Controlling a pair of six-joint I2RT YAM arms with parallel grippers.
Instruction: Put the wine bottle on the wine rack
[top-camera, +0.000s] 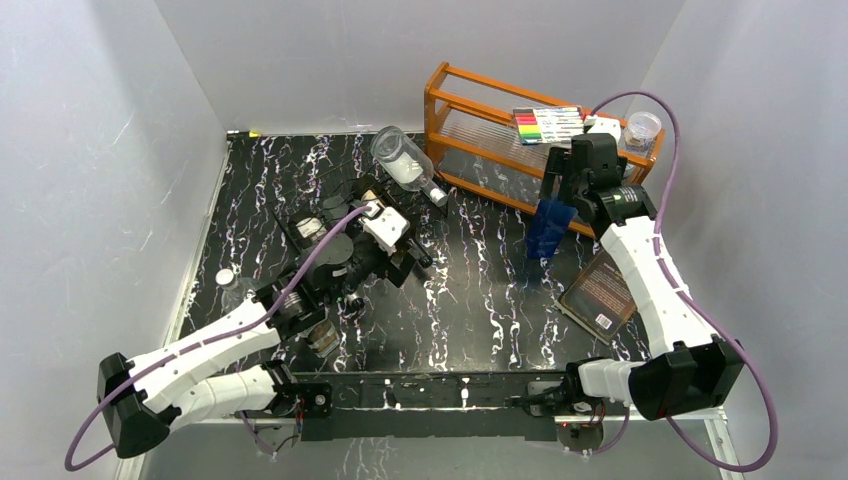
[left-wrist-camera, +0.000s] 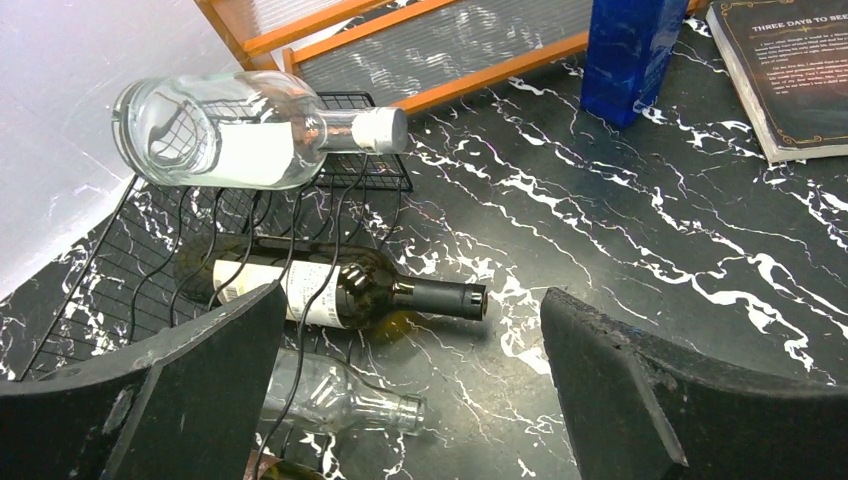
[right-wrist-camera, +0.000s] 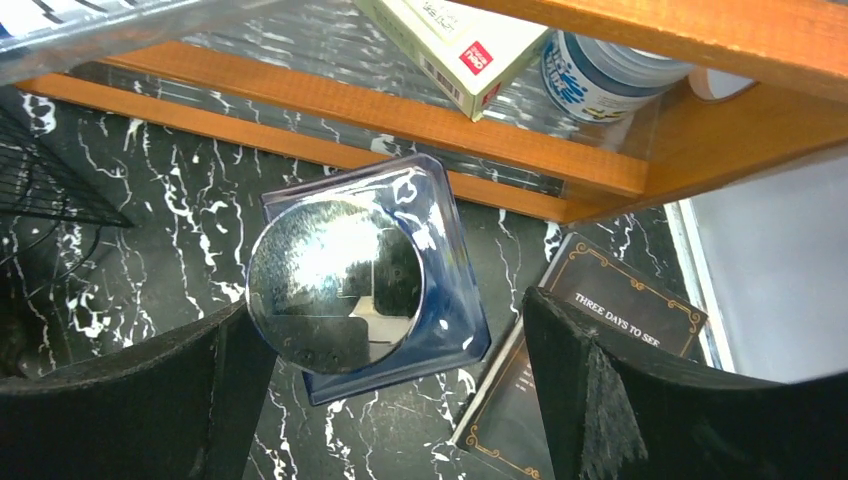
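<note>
The left arm reaches diagonally from its base toward the table's middle, its wrist tipped down over the wine rack; the left gripper hovers with its fingers spread wide and nothing between them. Just beyond them lies the wine bottle — dark glass, pale label — on its side at the rack's near edge; wires cross in front of its body and its neck sticks out over the marbled table; whether it sits in a cradle I cannot tell.

The right arm stretches up the right side and bends down at the wrist; the right gripper is likewise spread apart, looking down on an upright blue bottle with 1 finger on either side of it.

2 clear bottles are at the rack: the capped bottle lies across its top; the uncapped bottle lies low beside the left finger. An orange shelf stands behind — a book lies flat near the right arm.
</note>
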